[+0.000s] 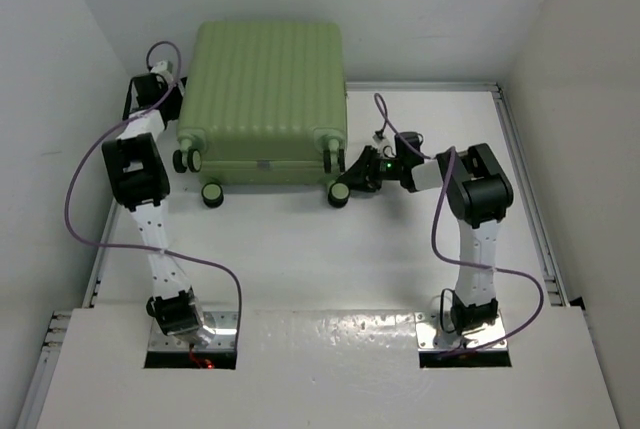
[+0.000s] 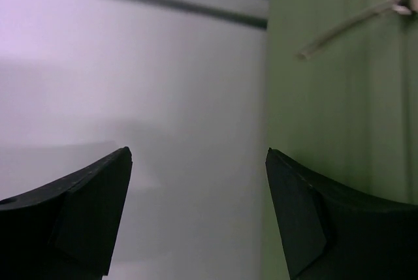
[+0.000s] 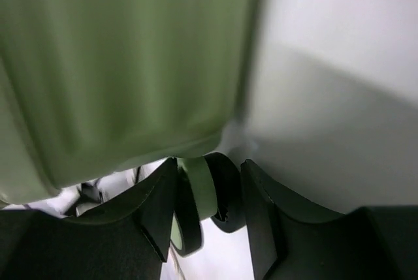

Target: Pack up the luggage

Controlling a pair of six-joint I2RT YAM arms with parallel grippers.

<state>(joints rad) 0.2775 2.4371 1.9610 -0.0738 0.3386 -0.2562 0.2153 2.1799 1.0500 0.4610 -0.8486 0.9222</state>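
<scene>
From above: saw the luggage [image 1: 265,89] lying flat and shut at the far side of the white table [image 1: 300,259], ribbed green shell up, close to the back wall. Had its small black wheels [image 1: 212,194] along the near edge. Found the left arm [image 1: 140,164] reaching up the left side, its tip just beside the left edge of the luggage. Found the right arm [image 1: 475,209] bent over to the left, with the right gripper [image 1: 348,179] at the wheel [image 1: 338,193] on the near right corner.

From the left wrist: saw the left gripper [image 2: 198,156] spread wide, with only white showing in the gap between its two black fingers [image 2: 85,215]. Showed the green side of the luggage [image 2: 339,110] filling the right part, just by the right-hand finger; could not tell if touching. Showed a thin pale strap [image 2: 346,31] with a little ring lying on that green side.

From the right wrist: saw the green shell [image 3: 117,64] up close and blurry at the top left. Had the wheel [image 3: 199,195], green in the middle and black round the rim, sitting right between the two fingers. Narrow here, pressed close on both sides of the wheel, so holding it.
</scene>
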